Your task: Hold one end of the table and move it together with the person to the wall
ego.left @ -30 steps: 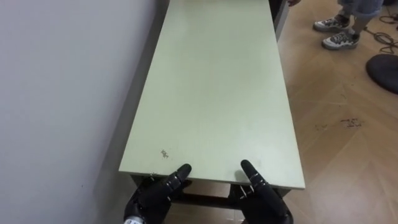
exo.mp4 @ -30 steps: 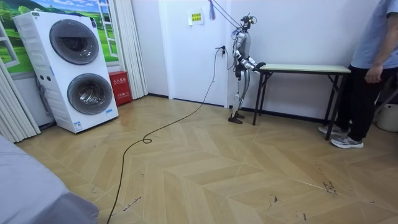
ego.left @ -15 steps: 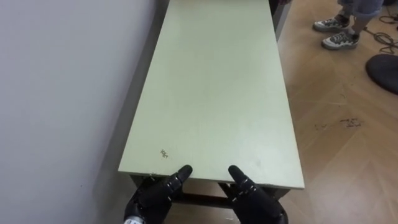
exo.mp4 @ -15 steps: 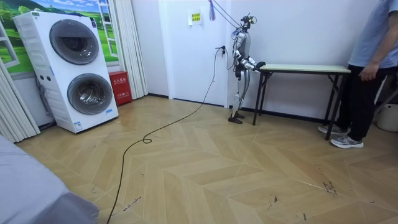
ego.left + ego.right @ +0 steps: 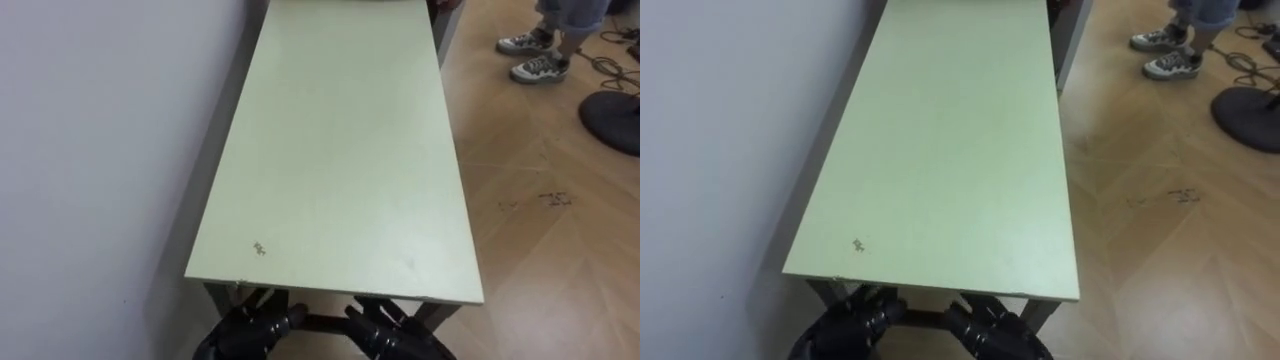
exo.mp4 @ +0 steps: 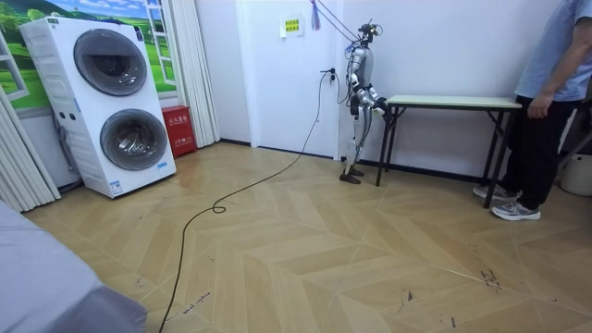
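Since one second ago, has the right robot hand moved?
Yes: the right robot hand has sunk below the table's near edge; earlier its thumb lay on top.

- Dropping left hand (image 5: pixel 250 326) and right hand (image 5: pixel 388 328) off the top, tucking both under the table's (image 5: pixel 340 150) near edge.
- At the far end, bending an arm toward it: person (image 6: pixel 548 92).

Long pale green table (image 5: pixel 950 150), flat rectangular top on dark metal legs, runs lengthwise away from the camera. White wall (image 5: pixel 720 150) lies just beside the table's left long edge. Small dark scuff (image 5: pixel 857 244) sits on the top, near its near left corner. Black left hand (image 5: pixel 850 325) and black right hand (image 5: pixel 992 333) sit below the table's near short edge, partly tucked under it. Light wooden herringbone floor (image 5: pixel 1160 260) spreads to the table's right. A person's grey-and-white sneakers (image 5: pixel 1170 66) stand off the table's far right corner, with a black round base (image 5: pixel 1248 115) farther right.
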You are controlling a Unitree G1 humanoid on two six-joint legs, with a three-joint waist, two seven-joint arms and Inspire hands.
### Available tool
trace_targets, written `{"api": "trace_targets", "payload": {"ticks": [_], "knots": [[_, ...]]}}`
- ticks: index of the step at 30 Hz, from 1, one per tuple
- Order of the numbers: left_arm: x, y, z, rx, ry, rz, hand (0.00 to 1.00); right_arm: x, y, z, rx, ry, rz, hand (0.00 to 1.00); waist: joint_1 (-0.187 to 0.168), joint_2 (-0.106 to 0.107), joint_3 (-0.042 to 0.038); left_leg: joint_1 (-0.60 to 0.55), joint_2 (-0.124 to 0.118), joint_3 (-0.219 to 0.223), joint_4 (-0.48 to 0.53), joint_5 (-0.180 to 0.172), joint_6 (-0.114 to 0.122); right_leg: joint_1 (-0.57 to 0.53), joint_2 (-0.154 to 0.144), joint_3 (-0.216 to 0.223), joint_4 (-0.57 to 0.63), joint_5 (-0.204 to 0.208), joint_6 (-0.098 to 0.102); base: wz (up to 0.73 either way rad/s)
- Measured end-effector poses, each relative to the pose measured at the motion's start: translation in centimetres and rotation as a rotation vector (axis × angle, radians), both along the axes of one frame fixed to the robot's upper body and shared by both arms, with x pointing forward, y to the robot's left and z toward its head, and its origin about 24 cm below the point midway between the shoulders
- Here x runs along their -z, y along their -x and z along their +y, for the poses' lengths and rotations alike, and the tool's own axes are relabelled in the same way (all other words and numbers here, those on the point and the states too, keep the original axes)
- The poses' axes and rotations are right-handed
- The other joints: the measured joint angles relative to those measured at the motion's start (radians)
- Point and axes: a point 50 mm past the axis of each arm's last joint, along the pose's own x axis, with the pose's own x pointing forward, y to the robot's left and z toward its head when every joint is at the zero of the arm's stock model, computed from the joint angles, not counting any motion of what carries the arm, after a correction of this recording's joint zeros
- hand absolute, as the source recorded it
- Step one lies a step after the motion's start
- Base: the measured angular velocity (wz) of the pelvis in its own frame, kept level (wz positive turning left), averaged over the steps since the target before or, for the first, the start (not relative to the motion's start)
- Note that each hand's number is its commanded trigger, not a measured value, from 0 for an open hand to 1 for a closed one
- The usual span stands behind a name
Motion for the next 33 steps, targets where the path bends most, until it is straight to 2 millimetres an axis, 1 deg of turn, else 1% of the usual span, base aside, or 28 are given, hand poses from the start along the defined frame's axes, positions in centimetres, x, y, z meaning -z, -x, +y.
{"api": "trace_targets", "payload": {"ticks": [3, 5, 8, 12, 15, 21, 22, 26, 27, 28, 29, 31, 33], "knots": [[0.6, 1.1, -0.3, 0.07, -0.007, 0.064, 0.0, 0.2, 0.2, -0.4, -0.01, 0.011, 0.012, 0.0, -0.002, -0.003, 0.0018, -0.008, 0.0, 0.001, 0.001, 0.0, 0.0, -0.007, -0.001, 0.001, 0.001, 0.0, 0.0, -0.01], [0.6, 1.2, -0.6, 0.102, 0.009, 0.067, 0.0, 0.2, 0.1, -0.4, -0.028, 0.014, 0.019, 0.0, -0.002, -0.004, 0.002, -0.01, 0.0, 0.001, 0.001, 0.0, 0.0, -0.009, -0.001, 0.001, 0.001, 0.0, 0.0, 0.0], [0.6, 1.4, -0.7, 0.121, 0.04, 0.071, 0.0, 0.3, 0.2, -0.5, -0.049, 0.017, 0.015, 0.0, -0.011, -0.004, 0.002, -0.01, 0.0, -0.001, 0.001, 0.0, 0.0, -0.008, -0.001, -0.002, -0.001, 0.0, 0.0, 0.0], [0.8, 1.9, -0.2, 0.136, 0.053, 0.095, 0.0, 0.5, 0.5, -1.1, -0.103, 0.064, 0.025, 0.0, -0.025, -0.001, 0.0034, -0.005, 0.0, -0.001, -0.001, 0.0, 0.0, -0.005, 0.001, -0.001, -0.001, 0.0, 0.0, 0.0], [0.8, 2.3, 0.4, 0.143, 0.052, 0.109, 0.0, 1.0, 1.0, -1.7, -0.121, 0.1, 0.066, 0.0, -0.029, 0.002, 0.004, -0.005, 0.0, 0.0, -0.001, 0.0, 0.0, -0.006, 0.001, 0.0, -0.001, 0.0, 0.0, 0.0], [1.2, 2.8, 0.9, 0.126, 0.038, 0.14, 0.0, 1.7, 2.1, -2.3, -0.098, 0.139, 0.138, 0.0, -0.025, 0.01, 0.0002, 0.005, 0.001, 0.005, -0.004, 0.0, 0.0, 0.001, 0.001, 0.003, -0.001, -0.001, -0.001, -0.01], [1.3, 3.0, 1.1, 0.116, 0.021, 0.149, 0.0, 2.0, 2.4, -2.5, -0.088, 0.158, 0.163, 0.0, -0.025, 0.011, -0.0014, 0.007, 0.001, 0.007, -0.005, 0.0, 0.0, 0.002, 0.001, -0.001, 0.0, -0.001, -0.002, -0.05], [1.8, 3.6, 2.1, 0.067, -0.072, 0.196, 0.0, 2.5, 2.9, -3.4, -0.054, 0.245, 0.214, 0.0, -0.024, 0.011, -0.0016, 0.021, 0.003, 0.015, -0.008, -0.001, -0.001, 0.012, 0.002, -0.005, -0.002, -0.001, -0.004, -0.08], [2.1, 4.1, 2.6, 0.046, -0.118, 0.227, 0.0, 2.8, 3.2, -3.8, -0.027, 0.269, 0.244, 0.0, -0.024, 0.009, -0.0031, 0.025, 0.003, 0.015, -0.011, -0.002, -0.003, 0.018, 0.004, -0.003, -0.003, -0.001, -0.005, 0.0], [2.3, 4.7, 3.2, 0.024, -0.171, 0.264, 0.0, 3.0, 3.6, -4.2, 0.007, 0.293, 0.272, 0.0, -0.023, 0.008, -0.0076, 0.032, 0.003, 0.015, -0.018, -0.002, -0.003, 0.022, 0.004, -0.002, -0.003, -0.002, -0.006, 0.0], [2.4, 5.0, 3.4, 0.013, -0.197, 0.279, 0.0, 3.2, 3.7, -4.3, 0.024, 0.307, 0.288, 0.0, -0.023, 0.008, -0.0086, 0.034, 0.003, 0.015, -0.018, -0.003, -0.004, 0.024, 0.004, -0.003, -0.002, -0.003, -0.007, 0.0], [2.7, 6.6, 4.2, -0.02, -0.287, 0.336, 0.0, 3.6, 4.5, -5.0, 0.075, 0.359, 0.346, 0.0, -0.022, 0.006, -0.0083, 0.04, 0.004, 0.015, -0.018, -0.003, -0.004, 0.03, 0.004, -0.006, -0.003, -0.004, -0.009, 0.0], [2.9, 7.7, 4.5, -0.034, -0.347, 0.378, 0.0, 3.9, 5.2, -5.3, 0.095, 0.395, 0.398, 0.0, -0.021, 0.002, -0.0076, 0.04, 0.004, 0.014, -0.017, -0.003, -0.004, 0.03, 0.004, -0.008, -0.003, -0.004, -0.009, 0.02]]}}
